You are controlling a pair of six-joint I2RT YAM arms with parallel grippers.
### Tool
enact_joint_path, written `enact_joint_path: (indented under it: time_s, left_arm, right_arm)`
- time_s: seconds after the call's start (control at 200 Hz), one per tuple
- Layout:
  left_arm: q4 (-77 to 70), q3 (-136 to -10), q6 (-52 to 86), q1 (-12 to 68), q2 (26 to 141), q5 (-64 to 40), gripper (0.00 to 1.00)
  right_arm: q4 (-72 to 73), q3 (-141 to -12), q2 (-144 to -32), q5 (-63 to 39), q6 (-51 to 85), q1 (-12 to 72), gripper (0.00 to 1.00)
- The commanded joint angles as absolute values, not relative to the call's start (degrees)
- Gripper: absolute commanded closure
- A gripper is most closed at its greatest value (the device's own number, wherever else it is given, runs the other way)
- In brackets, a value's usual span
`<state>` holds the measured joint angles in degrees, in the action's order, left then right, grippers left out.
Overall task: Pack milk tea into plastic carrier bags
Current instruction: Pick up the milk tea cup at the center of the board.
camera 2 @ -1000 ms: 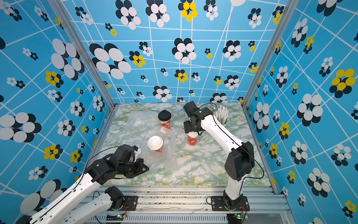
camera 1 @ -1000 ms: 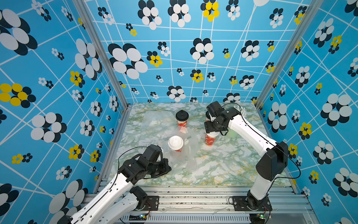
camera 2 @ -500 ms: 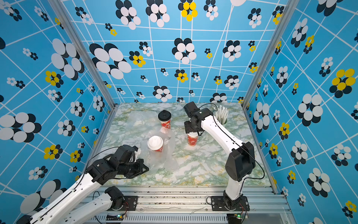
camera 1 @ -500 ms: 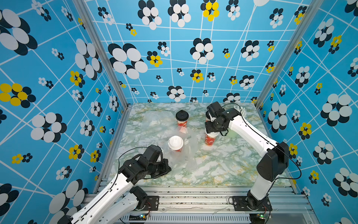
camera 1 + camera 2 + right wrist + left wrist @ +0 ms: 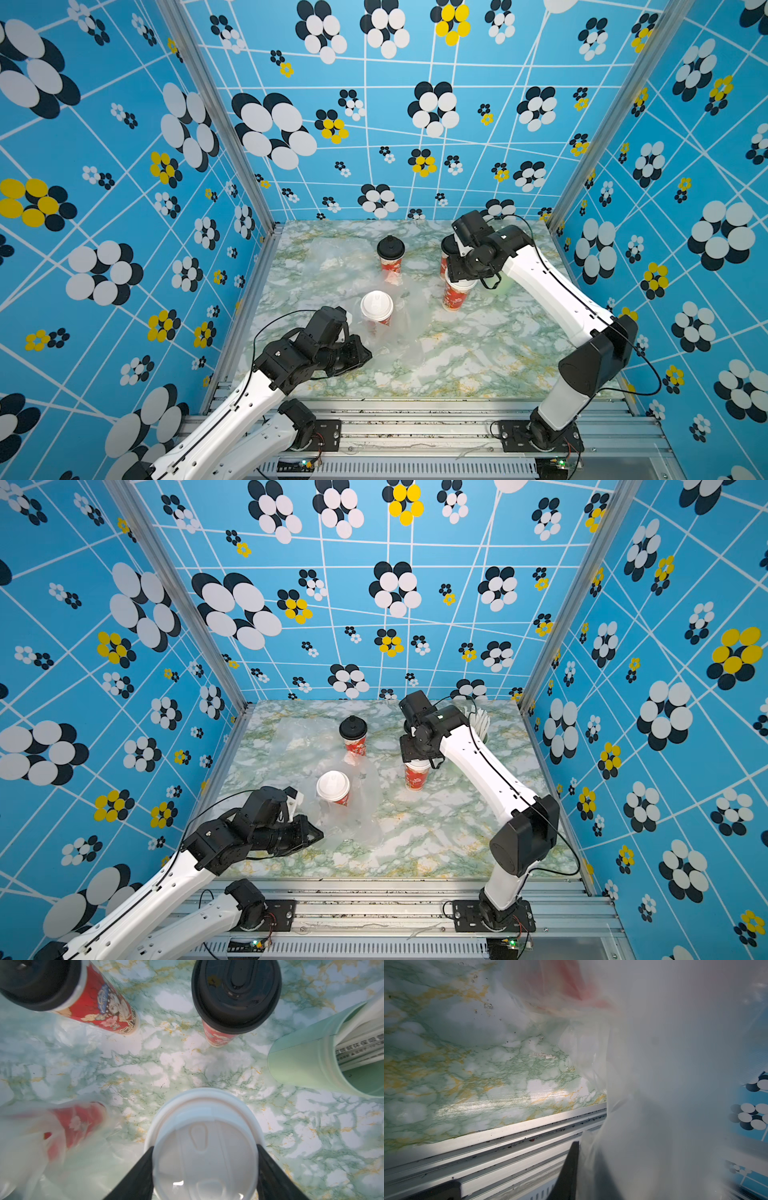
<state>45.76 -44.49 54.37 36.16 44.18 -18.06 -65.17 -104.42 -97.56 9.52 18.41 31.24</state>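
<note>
Milk tea (image 5: 455,297): tall, tapered, red-printed cups

1. Green cup (image 5: 307,1059): upright, near the right claw (image 5: 205,1153), on its outer side, apart from it. Holds white printed straws (image 5: 361,1043), leaning on its rim.
2. Marble table (image 5: 187,1068): green-white, yellow veins; beneath the claw.
3. Walls (image 5: 374,124): blue, white lines, black-white-yellow flowers; behind and at both sides of the claw.
4. Metal rail (image 5: 415,419): along the table's front edge, well apart from the claw.

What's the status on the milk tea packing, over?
Right claw clamped on white-lid cup. Left claw at bag, grip hidden by plastic. Other cup inside bag. Straw cup nearby.
</note>
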Motion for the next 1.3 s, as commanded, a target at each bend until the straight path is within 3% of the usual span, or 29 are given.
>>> enact_joint_path:
  time_s: [0.0, 0.205, 0.42, 0.675, 1.295]
  left_arm:
    - [44.4, -47.4, 53.2, 35.7, 44.6, -17.8, 0.82]
    - [40.5, -47.9, 53.0, 35.8, 46.3, -19.3, 0.79]
    - [37.9, -48.2, 52.2, 35.8, 47.5, -20.7, 0.91]
    - [36.3, -47.9, 52.5, 35.9, 47.8, -21.9, 0.96]
    - [35.8, -47.5, 52.9, 36.0, 47.4, -22.4, 1.0]
  right_arm:
    - [-70.5, -109.2, -94.3, 9.0, 19.2, 31.8, 0.39]
    - [-77.3, -119.3, -92.8, 9.9, 20.3, 34.7, 0.4]
    - [-85.1, -135.6, -96.1, 11.3, 21.7, 40.9, 0.4]
    - [-90.7, -152.8, -102.4, 10.4, 23.7, 48.9, 0.4]
    - [-94.4, -153.2, -110.0, 4.7, 26.0, 58.0, 0.41]
